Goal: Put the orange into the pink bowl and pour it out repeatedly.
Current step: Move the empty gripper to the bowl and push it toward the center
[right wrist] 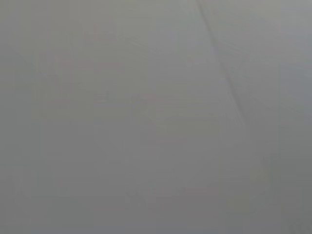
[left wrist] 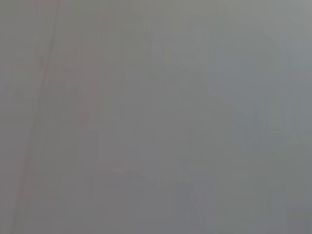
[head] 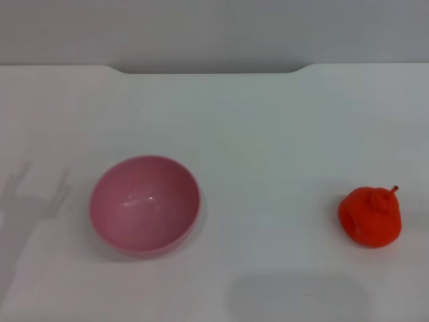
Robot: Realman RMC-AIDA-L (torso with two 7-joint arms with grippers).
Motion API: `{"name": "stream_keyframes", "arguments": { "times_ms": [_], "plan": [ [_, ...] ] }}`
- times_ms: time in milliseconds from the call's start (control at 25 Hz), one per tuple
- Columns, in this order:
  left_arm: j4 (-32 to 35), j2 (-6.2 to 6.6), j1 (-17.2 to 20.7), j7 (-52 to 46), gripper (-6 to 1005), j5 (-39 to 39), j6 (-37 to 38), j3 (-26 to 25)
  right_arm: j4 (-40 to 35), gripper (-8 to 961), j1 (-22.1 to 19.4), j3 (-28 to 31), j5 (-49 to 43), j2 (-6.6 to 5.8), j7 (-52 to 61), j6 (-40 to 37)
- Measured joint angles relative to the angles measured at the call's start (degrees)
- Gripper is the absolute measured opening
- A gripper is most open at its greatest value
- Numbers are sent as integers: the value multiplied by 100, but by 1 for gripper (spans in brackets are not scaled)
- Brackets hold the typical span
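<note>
The bowl [head: 145, 204] sits upright and empty on the table [head: 268, 134], mouth up, ready to receive; the orange [head: 370, 217] lies well apart. Neither gripper is itself in sight; the left one's shadow shows it open, but I cannot tell the right one's state.

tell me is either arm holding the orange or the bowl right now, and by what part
Nothing is held. The orange sits alone on the white table, the pink bowl stands upright and empty, apart from it. Neither gripper is in view.

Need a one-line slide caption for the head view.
Empty pink bowl upright on the white table, orange lying apart toward the robot's right; neither gripper in view.
</note>
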Motion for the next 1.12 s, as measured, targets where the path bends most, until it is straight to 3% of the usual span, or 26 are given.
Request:
{"name": "stream_keyframes", "arguments": {
  "times_ms": [1120],
  "plan": [
    [-9,-49,-9,70,757,-1,-14,259,99,698,-2,250,0,-28,-1,-295]
  ]
}}
